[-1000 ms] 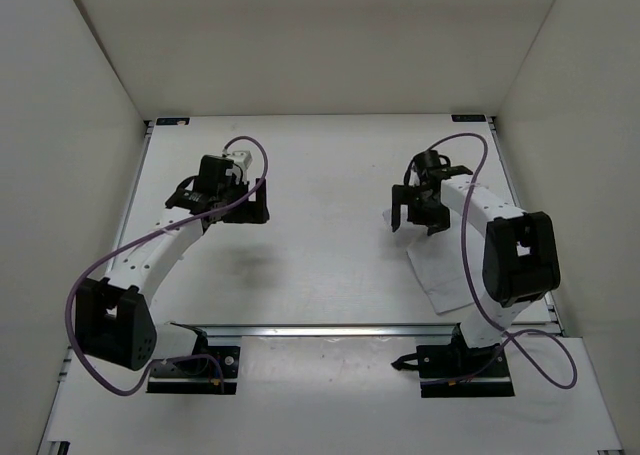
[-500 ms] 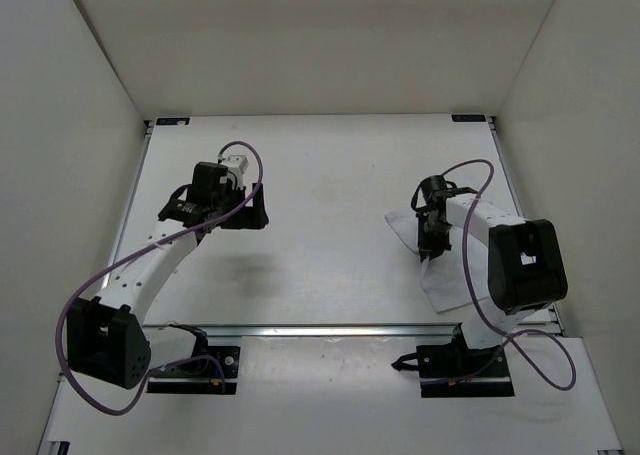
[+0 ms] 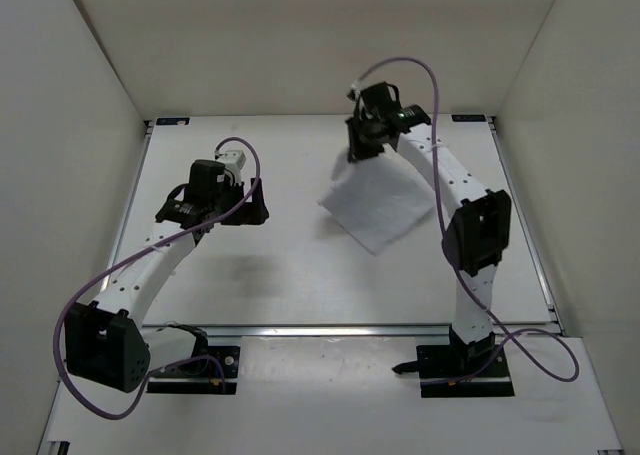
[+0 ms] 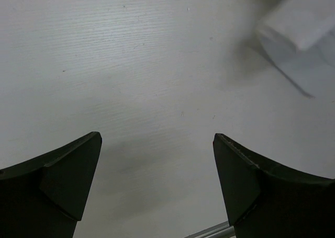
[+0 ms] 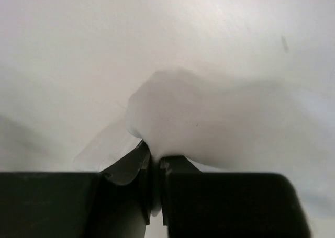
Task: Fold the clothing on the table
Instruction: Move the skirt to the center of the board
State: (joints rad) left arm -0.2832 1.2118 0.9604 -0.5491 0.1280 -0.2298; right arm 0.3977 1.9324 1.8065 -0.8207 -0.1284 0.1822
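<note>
**Item: cloth** (image 3: 380,205). White and thin. It has been moved from the near right of the surface (image 3: 290,285) to the far right-centre. One corner is held up near the far edge. The rest falls in a slanted sheet toward the middle and throws a shadow on its left. Whether the low corner touches the surface cannot be told.

**Item: right jaws.** A second ago these stood open over the cloth. They then pinched shut on it, and are now closed tight on a bunched corner (image 5: 172,112). The right arm (image 3: 440,175) has swung out long toward the far edge.

**Item: left jaws.** Spread fully wide as before, holding nothing. They hang over bare surface at left-centre, with the cloth's edge (image 4: 298,34) well off to their right. The left arm (image 3: 150,265) has barely moved.

**Meaning for the task.** Judged to be the lift-and-spread step. The cloth is off its old heap and opening out, and no fold has been laid yet.

**Edges and room.**
- The pinched corner sits close to the far edge and back wall, so little reach is left that way.
- The right edge is clear of the cloth.
- There is broad bare surface in the middle and toward the near rail (image 3: 350,328), enough to lay the cloth flat.
- Open ground lies between the left jaws and the cloth for a second grip.
</note>
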